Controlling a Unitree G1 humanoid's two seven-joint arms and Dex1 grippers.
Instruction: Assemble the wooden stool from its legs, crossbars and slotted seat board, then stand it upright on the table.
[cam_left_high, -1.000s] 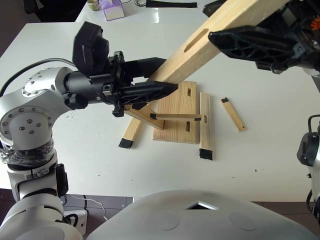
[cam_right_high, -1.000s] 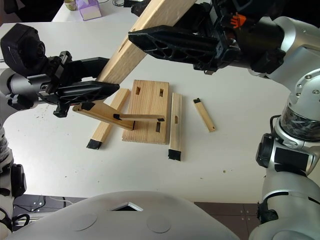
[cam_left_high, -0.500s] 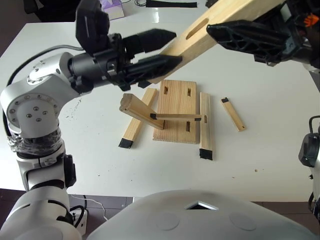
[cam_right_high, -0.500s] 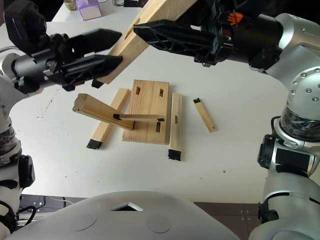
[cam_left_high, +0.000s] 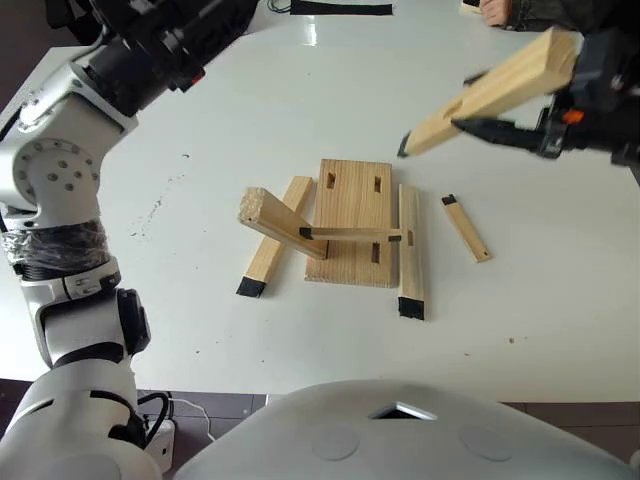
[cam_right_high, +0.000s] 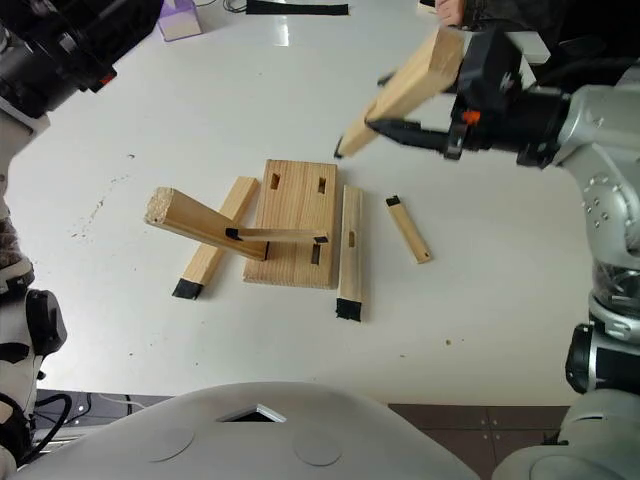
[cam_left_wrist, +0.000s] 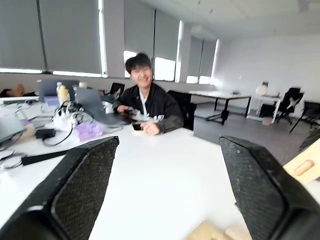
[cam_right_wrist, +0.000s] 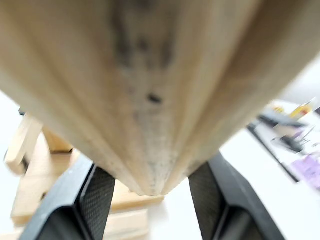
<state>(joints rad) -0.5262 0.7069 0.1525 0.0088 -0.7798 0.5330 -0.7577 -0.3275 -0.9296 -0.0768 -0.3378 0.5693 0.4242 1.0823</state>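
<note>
Left jaws withdrew from raised leg (cam_left_high: 490, 96).

**Open-plan office**

Tall windows (cam_left_wrist: 165, 67) with grey roller blinds (cam_left_wrist: 65, 35) run along the far wall. Open laptops (cam_left_wrist: 95, 102) sit at the far end of the long white bench (cam_left_wrist: 165, 165). Beyond it stand more desks (cam_left_wrist: 225, 95) and wheeled office chairs (cam_left_wrist: 290, 102) under a plain white ceiling (cam_left_wrist: 240, 12).

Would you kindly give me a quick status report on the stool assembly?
Left gripper open, empty, held high. Right gripper shut on a leg, aloft. Seat board flat on the table, one leg fitted. Crossbar juts from that leg, above the board.
</note>
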